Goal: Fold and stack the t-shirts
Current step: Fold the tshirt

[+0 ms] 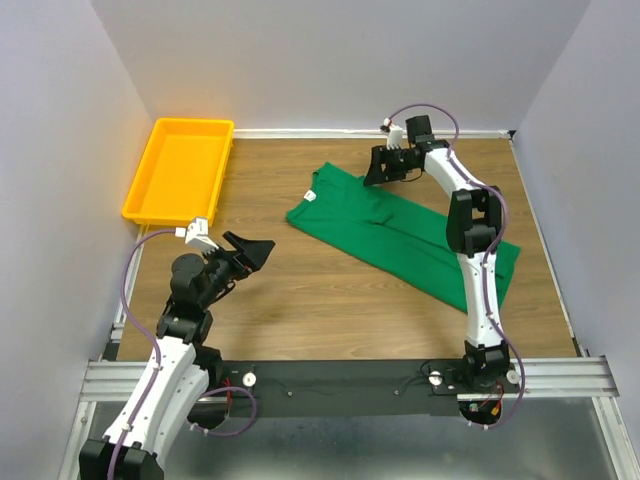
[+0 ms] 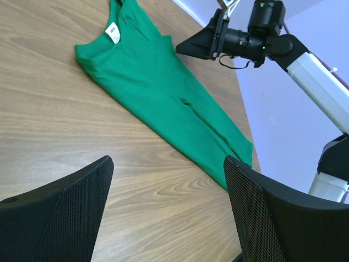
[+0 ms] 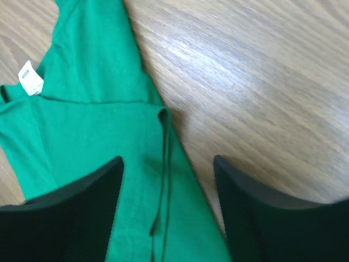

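Note:
A green t-shirt (image 1: 400,232) lies folded lengthwise in a long strip on the wooden table, collar and white neck label (image 1: 310,196) at the far left end. It also shows in the left wrist view (image 2: 163,93) and the right wrist view (image 3: 98,142). My right gripper (image 1: 372,172) is open and empty, hovering over the shirt's far edge near the shoulder, with a fold seam (image 3: 163,180) between its fingers. My left gripper (image 1: 258,250) is open and empty, above bare table to the left of the shirt.
A yellow plastic tray (image 1: 180,170) stands at the far left against the wall. White walls close in the table on three sides. The right arm (image 1: 470,230) reaches over the shirt's right half. A metal rail (image 1: 350,375) runs along the near edge.

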Available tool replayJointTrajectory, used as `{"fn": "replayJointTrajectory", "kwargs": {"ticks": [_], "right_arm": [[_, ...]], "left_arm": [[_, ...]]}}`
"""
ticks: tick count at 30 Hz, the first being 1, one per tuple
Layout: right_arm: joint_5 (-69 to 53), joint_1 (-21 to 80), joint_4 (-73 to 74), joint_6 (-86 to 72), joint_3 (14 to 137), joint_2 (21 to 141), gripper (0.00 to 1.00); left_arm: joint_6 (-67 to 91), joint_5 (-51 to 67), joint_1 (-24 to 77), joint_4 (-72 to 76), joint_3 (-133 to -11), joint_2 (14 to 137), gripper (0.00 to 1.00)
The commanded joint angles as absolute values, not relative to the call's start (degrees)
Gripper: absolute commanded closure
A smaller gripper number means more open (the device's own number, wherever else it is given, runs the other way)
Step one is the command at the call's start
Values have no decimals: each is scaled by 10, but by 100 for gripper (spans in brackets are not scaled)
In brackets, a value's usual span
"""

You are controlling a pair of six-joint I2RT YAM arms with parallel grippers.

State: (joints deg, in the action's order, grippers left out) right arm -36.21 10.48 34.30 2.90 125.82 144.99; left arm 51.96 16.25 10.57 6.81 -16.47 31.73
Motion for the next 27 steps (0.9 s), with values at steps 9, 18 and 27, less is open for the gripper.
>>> {"fn": "replayJointTrajectory", "kwargs": {"ticks": [9,18,27], "right_arm": [[-435,103,347,34,1176,1458,65],[-311,91,340,-15,1250,1492,99],[-229,-8,307,-64,1239,1481,45]], "left_arm": [[528,192,107,108,-159,383,11],[552,204,109,155,-152,441,12],[580,155,189,231,-247,672,14]]}}
